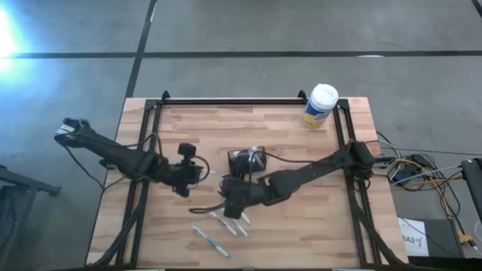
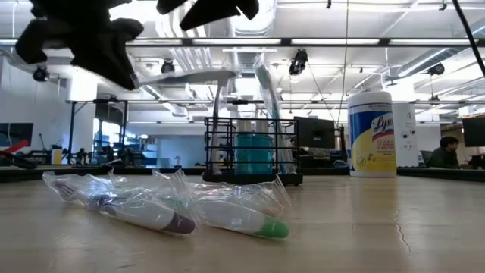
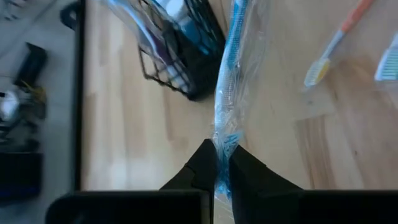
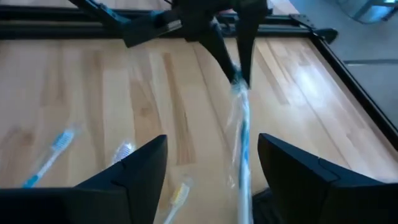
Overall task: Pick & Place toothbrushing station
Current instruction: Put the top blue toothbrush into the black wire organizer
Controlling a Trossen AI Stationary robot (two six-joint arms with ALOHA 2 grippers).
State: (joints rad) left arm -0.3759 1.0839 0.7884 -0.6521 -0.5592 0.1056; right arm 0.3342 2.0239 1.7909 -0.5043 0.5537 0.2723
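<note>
The toothbrushing station, a black slotted holder (image 1: 248,159) (image 2: 214,152) (image 3: 200,46), stands on its base at mid-table with wrapped brushes upright in it. My left gripper (image 3: 222,163) (image 1: 200,173), just left of the holder, is shut on a plastic-wrapped blue toothbrush (image 3: 229,74) (image 4: 241,143) that is raised above the table. My right gripper (image 4: 214,171) (image 1: 230,199) hovers open near the holder's near side. The free end of the held brush runs between its spread fingers, untouched. My left gripper pinches one end of the wrapped blue toothbrush (image 3: 222,138) between its two fingers, wrapper and all. The fingers slant down from the table's left and lie in line with the brush. The brush sticks out beyond them, lifted clear of the table, almost level (image 2: 189,76).
Several wrapped toothbrushes (image 1: 210,239) (image 1: 227,223) (image 2: 151,214) (image 2: 242,218) lie on the wood near the front edge. A yellow wipes canister (image 1: 321,105) (image 2: 371,133) stands at the far right. A black rail frame (image 1: 226,102) borders the table.
</note>
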